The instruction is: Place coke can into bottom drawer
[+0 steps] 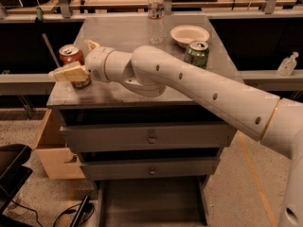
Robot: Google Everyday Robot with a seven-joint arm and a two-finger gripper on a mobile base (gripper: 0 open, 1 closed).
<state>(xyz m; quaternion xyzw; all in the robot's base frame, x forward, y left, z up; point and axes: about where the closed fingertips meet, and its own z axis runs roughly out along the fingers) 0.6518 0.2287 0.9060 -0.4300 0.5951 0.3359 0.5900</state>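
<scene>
The coke can (70, 54), red with a silver top, stands upright near the left edge of the grey cabinet top (118, 32). My gripper (72, 60) has reached it from the right. One pale finger (68, 73) lies across the can's front and lower part, and the other fingertip (91, 45) shows just behind the can. The fingers stand spread on either side of the can. The bottom drawer (151, 200) is pulled open at the foot of the cabinet, and its flat floor is bare. The two upper drawers are closed.
A green can (196, 53), a white bowl (189, 33) and a water bottle (155, 4) stand at the back right of the cabinet top. A cardboard box (54, 150) sits on the floor at the cabinet's left. My arm spans the cabinet front.
</scene>
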